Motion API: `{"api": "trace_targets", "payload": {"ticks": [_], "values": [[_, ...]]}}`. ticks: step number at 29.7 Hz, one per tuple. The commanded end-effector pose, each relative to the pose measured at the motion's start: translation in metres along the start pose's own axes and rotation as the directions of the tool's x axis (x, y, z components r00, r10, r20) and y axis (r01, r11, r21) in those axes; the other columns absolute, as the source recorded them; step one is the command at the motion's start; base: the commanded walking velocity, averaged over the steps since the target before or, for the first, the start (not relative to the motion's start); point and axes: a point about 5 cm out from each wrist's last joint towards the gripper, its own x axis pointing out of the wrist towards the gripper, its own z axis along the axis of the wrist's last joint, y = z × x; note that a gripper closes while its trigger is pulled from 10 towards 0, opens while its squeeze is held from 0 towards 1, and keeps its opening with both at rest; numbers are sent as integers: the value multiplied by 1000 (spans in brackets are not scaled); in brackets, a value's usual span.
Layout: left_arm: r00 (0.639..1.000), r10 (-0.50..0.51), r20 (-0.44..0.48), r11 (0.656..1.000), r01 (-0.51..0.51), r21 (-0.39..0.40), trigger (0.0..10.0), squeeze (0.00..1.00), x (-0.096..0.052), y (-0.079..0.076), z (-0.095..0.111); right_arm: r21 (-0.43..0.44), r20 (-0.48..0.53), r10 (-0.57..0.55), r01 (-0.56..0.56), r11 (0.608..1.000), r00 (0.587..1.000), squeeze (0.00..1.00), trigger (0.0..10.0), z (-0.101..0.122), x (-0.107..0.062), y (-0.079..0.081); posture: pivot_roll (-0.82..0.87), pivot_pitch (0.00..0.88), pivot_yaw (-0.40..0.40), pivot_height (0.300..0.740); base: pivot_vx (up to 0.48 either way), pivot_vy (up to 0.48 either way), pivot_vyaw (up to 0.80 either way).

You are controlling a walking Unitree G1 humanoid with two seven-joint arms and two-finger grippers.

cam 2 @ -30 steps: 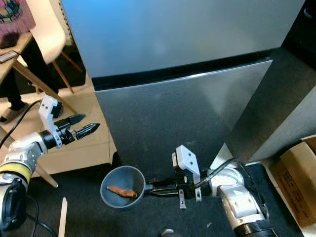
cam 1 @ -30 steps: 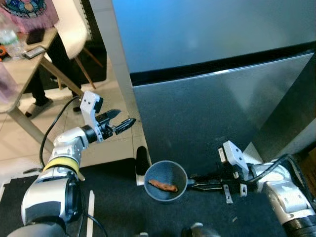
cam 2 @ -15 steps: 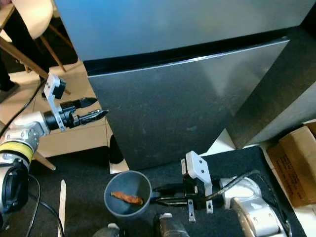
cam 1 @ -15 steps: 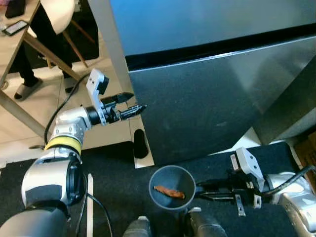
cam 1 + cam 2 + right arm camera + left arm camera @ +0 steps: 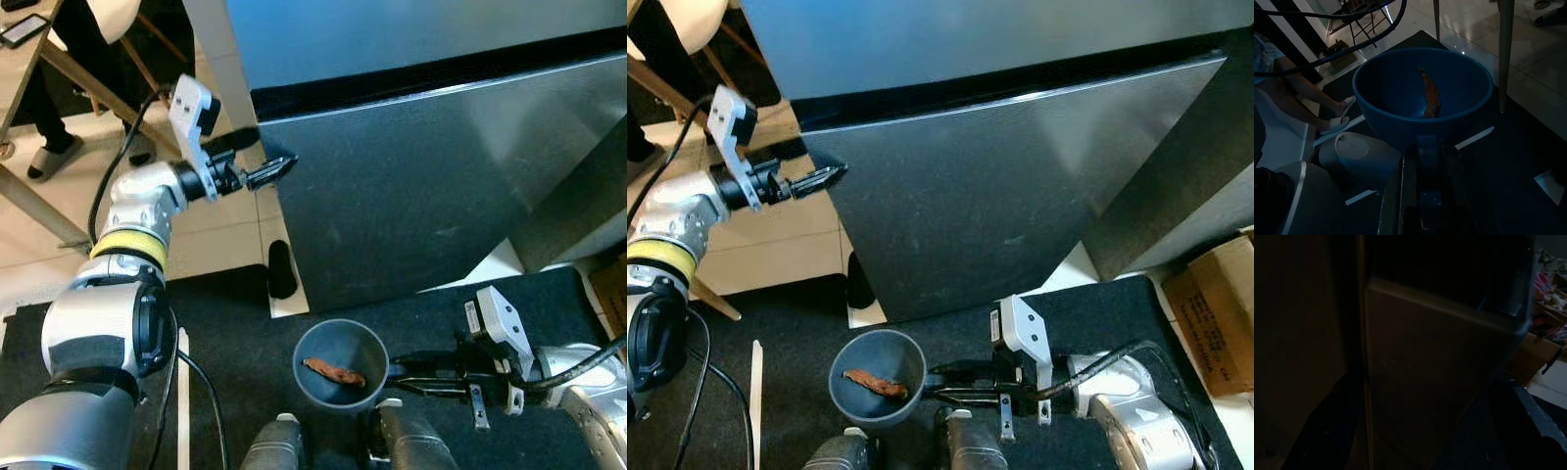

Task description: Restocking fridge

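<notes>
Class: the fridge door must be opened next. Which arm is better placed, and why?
Left. The left end effector sits at the grey fridge door edge; the right end effector is holding the blue bowl.

You have a blue bowl containing one reddish-brown strip of food. The fridge shows a dark grey lower door, a black seam and a blue-grey upper door. The mat underfoot is black; the floor tiles beside it are pale cream. The left arm carries a yellow band. The cardboard box is brown.
</notes>
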Motion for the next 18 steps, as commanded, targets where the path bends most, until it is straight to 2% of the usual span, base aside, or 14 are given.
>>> {"api": "trace_targets", "payload": {"ticks": [1, 2, 3, 4, 5, 6, 9, 11, 12, 13, 16, 18], "values": [[995, -98, 31, 995, 98, -2, 10000, 0, 13, -8, 5, -12, 6, -1, 1, 1000, 1000, 0, 10000, 3, -1, 3, -196, 285, 67, 740, 0, 0, 0], [985, -169, 32, 985, 169, -16, 10000, 0, 16, -14, 4, -14, 6, -3, 3, 1000, 1000, 0, 10000, 3, -1, 3, -196, 282, 67, 740, 0, 0, 0], [985, -169, 32, 985, 169, -16, 10000, 0, 16, -14, 4, -14, 6, -3, 3, 1000, 1000, 0, 10000, 3, -1, 3, -196, 282, 67, 740, 0, 0, 0], [963, -267, 23, 963, 267, -33, 10000, 0, 20, -21, 1, -18, 5, -3, 3, 1000, 1000, 0, 10000, 4, -1, 3, -196, 282, 67, 740, 0, 0, 0], [963, -267, 23, 963, 267, -33, 10000, 0, 20, -21, 1, -18, 5, -3, 3, 1000, 1000, 0, 10000, 4, -1, 3, -196, 282, 67, 740, 0, 0, 0], [934, -357, 9, 933, 357, -41, 10000, 0, 24, -29, -3, -20, 5, -3, 3, 1000, 1000, 0, 10000, 5, -1, 3, -189, 270, 69, 740, 0, 0, 0], [934, -357, 9, 933, 357, -41, 10000, 0, 24, -29, -3, -20, 5, -3, 3, 1000, 1000, 0, 10000, 5, -1, 3, -189, 270, 69, 740, 0, 0, 0], [875, -484, -14, 873, 481, -82, 10000, 0, 34, -48, -22, -35, 11, -3, 3, 999, 1000, 0, 10000, 7, 2, 0, -176, 240, 77, 740, 0, 0, 0], [875, -484, -14, 873, 481, -82, 10000, 0, 34, -48, -22, -35, 11, -3, 3, 999, 1000, 0, 10000, 7, 2, 0, -176, 240, 77, 740, 0, 0, 0], [855, -518, -16, 851, 514, -103, 10000, 0, 37, -57, -31, -41, 16, -1, 2, 999, 1000, 0, 10000, 8, 4, -1, -175, 237, 79, 740, 0, 0, 0], [839, -545, -10, 833, 539, -126, 10000, 0, 41, -65, -40, -48, 22, 3, -2, 999, 1000, 0, 10000, 10, 6, -1, -169, 231, 81, 740, 0, 0, 0], [808, -589, -6, 797, 580, -166, 10000, 0, 48, -81, -56, -57, 31, 15, -14, 998, 999, 0, 10000, 13, 9, -1, -163, 223, 82, 740, 0, 0, 0]]}}
